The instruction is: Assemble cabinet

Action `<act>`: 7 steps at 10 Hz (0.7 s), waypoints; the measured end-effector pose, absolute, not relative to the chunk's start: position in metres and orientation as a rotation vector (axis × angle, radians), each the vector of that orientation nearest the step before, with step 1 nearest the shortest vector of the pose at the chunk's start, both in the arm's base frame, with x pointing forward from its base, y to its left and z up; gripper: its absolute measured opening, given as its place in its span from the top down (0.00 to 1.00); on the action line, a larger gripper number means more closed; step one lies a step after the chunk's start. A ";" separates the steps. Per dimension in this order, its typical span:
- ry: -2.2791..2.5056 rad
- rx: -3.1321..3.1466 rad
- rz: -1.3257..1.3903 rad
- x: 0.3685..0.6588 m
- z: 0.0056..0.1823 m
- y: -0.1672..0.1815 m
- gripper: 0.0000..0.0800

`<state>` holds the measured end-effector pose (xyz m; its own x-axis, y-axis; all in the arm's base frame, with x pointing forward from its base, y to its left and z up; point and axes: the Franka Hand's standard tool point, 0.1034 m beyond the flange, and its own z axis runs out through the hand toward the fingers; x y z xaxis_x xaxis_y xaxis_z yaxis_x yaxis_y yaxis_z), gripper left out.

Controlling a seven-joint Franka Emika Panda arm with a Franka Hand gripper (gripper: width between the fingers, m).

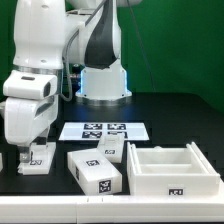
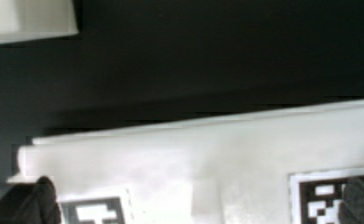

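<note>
Hovering at the exterior view's left with the gripper (image 1: 37, 143) spread wide and empty just above a small white block (image 1: 38, 160), apparently lining up a grasp, leaving the cabinet (image 1: 150, 180) at that view's near right.

A green backdrop (image 1: 185, 40) stands behind the black table (image 1: 175, 112).

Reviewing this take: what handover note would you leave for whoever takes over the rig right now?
The gripper is open, holding nothing, low over a small white tagged block at the exterior view's left.
The cabinet sits at the exterior view's right. Other white tagged blocks lie loose between them, with the marker board behind.
Done: nothing visibly joined.
Left: grasp the block, then the whole assembly.
</note>
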<state>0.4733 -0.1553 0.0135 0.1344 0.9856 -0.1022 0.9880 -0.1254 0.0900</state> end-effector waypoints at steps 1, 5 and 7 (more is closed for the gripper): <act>1.978 2.264 -0.027 0.473 0.013 -0.156 0.06; 1.966 2.276 -0.028 0.472 0.012 -0.157 0.65; 1.900 2.330 -0.022 0.470 0.014 -0.158 0.82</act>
<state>0.4704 -0.1581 0.0135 0.2047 0.9741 -0.0963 0.9760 -0.1957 0.0954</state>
